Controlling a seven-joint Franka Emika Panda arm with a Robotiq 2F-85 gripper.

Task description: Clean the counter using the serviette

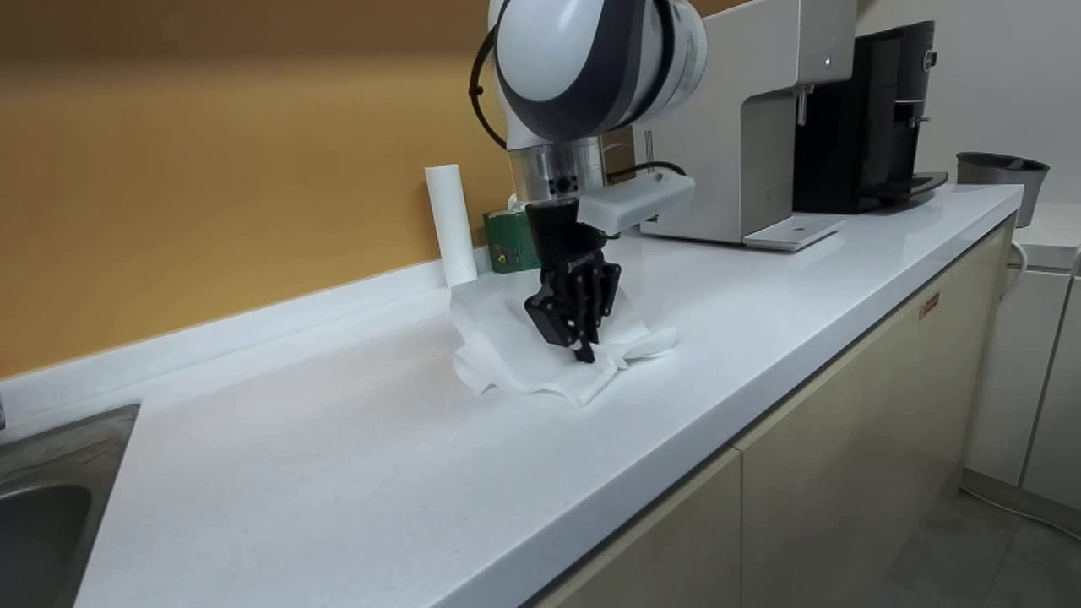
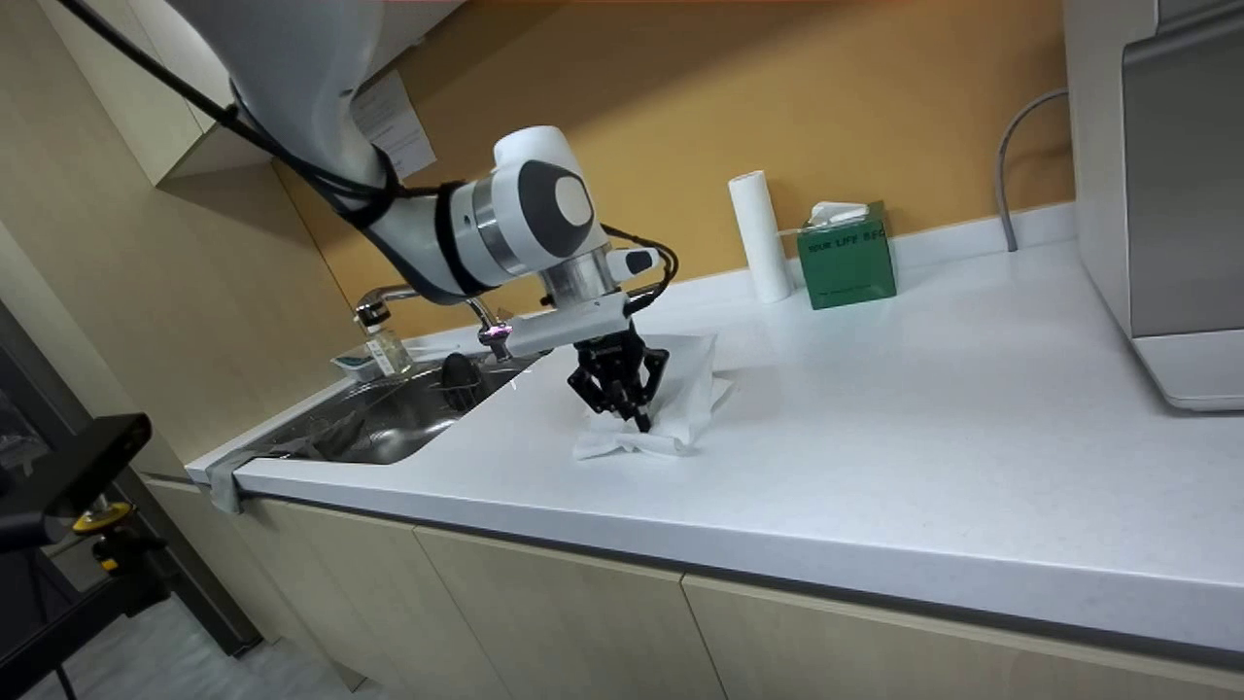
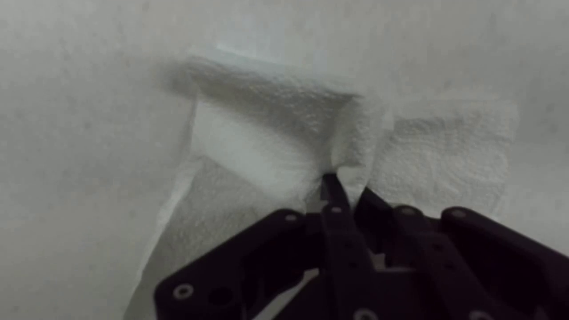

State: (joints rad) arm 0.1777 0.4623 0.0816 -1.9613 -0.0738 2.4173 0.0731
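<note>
Wrist view shows the gripper (image 3: 348,186) pinching a fold of the serviette (image 3: 266,160), which in both exterior views lies rumpled on the counter (image 1: 338,473) between the sink (image 1: 95,437) and the white machine (image 1: 719,143).

In both exterior views a white paper roll (image 1: 453,224) stood just left of a green tissue box (image 2: 847,264), before an orange wall (image 1: 236,186). In an exterior view a white machine (image 1: 726,127) stood at upper right, with a black machine (image 1: 870,118) to its right and a grey bin (image 1: 1005,175) near the right edge; a metal sink (image 1: 72,446) showed at lower left. In an exterior view a chrome tap (image 2: 375,304) and a bottle (image 2: 389,352) stood left of centre, and a sheet of paper (image 2: 394,119) hung on the wall at upper left. Pale cupboard doors (image 2: 554,612) ran along the bottom.
</note>
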